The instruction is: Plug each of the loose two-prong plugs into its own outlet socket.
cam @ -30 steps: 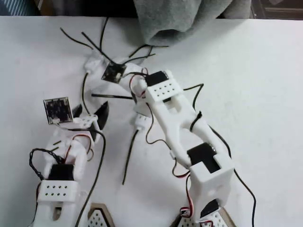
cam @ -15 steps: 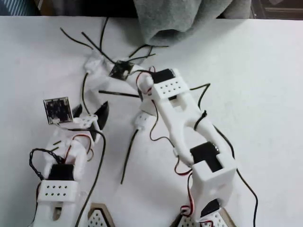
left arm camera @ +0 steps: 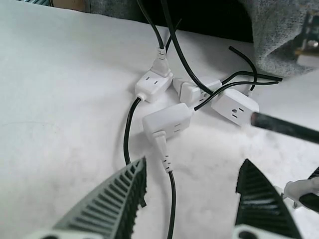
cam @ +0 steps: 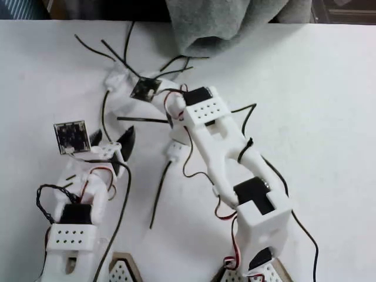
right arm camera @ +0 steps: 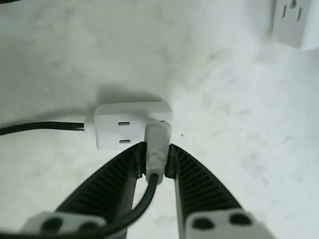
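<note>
My right gripper (right arm camera: 155, 149) is shut on a white two-prong plug (right arm camera: 158, 135) whose black cord runs back between the fingers. The plug's front end rests against a white outlet block (right arm camera: 130, 130) on the table, beside its slots. In the high view the right arm's wrist (cam: 202, 110) hangs over the table's middle. My left gripper (left arm camera: 193, 167) stands open above the table, nothing between its fingers, short of a cluster of white outlet blocks (left arm camera: 168, 122), (left arm camera: 153, 83), (left arm camera: 234, 105) with black cords. The left gripper (cam: 111, 141) sits at the table's left.
A grey cloth (cam: 223, 23) lies at the far edge. Two black square camera boards sit on the arms' wrists. A white outlet block with a trailing cord lies between the arms. Black cords cross the far middle.
The right arm shifted a little right and away, then came back left, carrying its wrist camera board and the cord with it. The left arm has kept still.
</note>
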### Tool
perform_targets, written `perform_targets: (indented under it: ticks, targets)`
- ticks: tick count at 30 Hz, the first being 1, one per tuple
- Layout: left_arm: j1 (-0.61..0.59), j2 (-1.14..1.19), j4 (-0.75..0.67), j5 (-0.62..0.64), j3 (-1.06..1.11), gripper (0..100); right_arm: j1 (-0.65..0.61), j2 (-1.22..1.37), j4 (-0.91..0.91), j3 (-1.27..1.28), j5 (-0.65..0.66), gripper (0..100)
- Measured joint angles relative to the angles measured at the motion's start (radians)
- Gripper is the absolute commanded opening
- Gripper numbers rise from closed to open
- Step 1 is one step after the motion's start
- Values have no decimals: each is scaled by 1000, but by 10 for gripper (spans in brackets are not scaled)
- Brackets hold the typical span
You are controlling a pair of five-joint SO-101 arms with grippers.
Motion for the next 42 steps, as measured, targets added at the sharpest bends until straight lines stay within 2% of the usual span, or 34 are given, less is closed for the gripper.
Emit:
perform_targets:
  ticks: [12,21,32,42]
  targets:
    - [0,0,0,0,0,287,12,0,-11,0,-8,18]
    - [0,0,0,0,0,287,12,-2,-20,26,-86,18]
    - [0,0,0,0,0,287,15,-25,-115,126,-98,18]
    - [0,0,0,0,0,287,17,-14,-71,103,-127,18]
